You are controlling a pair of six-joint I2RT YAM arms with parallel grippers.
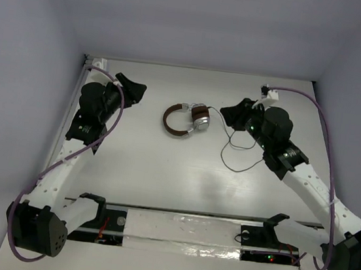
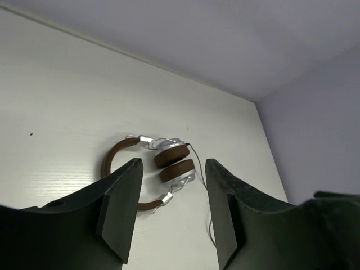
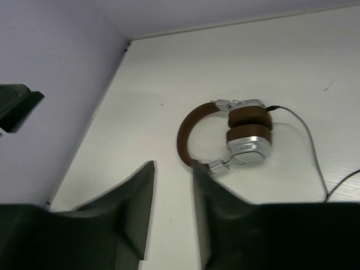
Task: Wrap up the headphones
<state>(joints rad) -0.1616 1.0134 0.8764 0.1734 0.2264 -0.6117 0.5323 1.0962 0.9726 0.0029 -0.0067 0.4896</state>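
Top external view: light-looking brown-and-silver over-ear headphones (image 1: 199, 117) lie on the white bench (image 1: 161, 185) between the left end effector (image 1: 133, 91), gaping and empty, and the right end effector (image 1: 230, 113), narrowly parted and empty; probably best to pinch the stiff brown headband (image 1: 167, 121) and gather the limp thin dark cord (image 3: 313, 147).

headphones (image 1: 185, 120) on table (image 1: 162, 179) | between left claw (image 1: 136, 91) and right claw (image 1: 227, 113)

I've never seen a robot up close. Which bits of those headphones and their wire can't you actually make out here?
Cord's free end: right wrist view, the cord runs off the right edge; top view, it is too thin to show a plug.
Lower headband of the headphones: left wrist view, a finger of the left tool covers it.
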